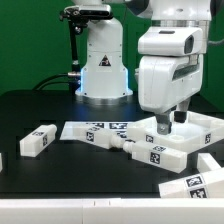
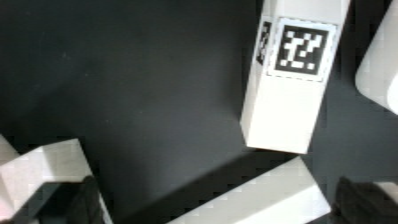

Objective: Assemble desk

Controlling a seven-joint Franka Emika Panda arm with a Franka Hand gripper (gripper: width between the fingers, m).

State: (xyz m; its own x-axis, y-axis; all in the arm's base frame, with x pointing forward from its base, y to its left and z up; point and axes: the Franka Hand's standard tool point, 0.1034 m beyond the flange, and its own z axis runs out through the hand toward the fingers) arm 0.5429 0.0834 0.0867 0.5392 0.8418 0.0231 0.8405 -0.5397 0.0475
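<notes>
The white desk tabletop [image 1: 198, 138] lies on the black table at the exterior view's right. My gripper [image 1: 168, 124] hangs just in front of it, fingers pointing down. In the wrist view the dark fingers [image 2: 71, 202] stand wide apart, with a white edge [image 2: 294, 195] low between them and touching neither. The gripper [image 2: 217, 205] is open and holds nothing. A white square leg with a tag [image 2: 285, 85] lies just ahead of the jaws. Other tagged legs lie at the left [image 1: 38, 142], in front of the tabletop [image 1: 142, 151] and at the front right [image 1: 192, 184].
The marker board [image 1: 98, 131] lies flat in the middle of the table. The arm's white base [image 1: 104, 70] stands behind it. Another white piece [image 1: 212, 161] lies at the right edge, and a white end shows at the far left edge [image 1: 2, 160].
</notes>
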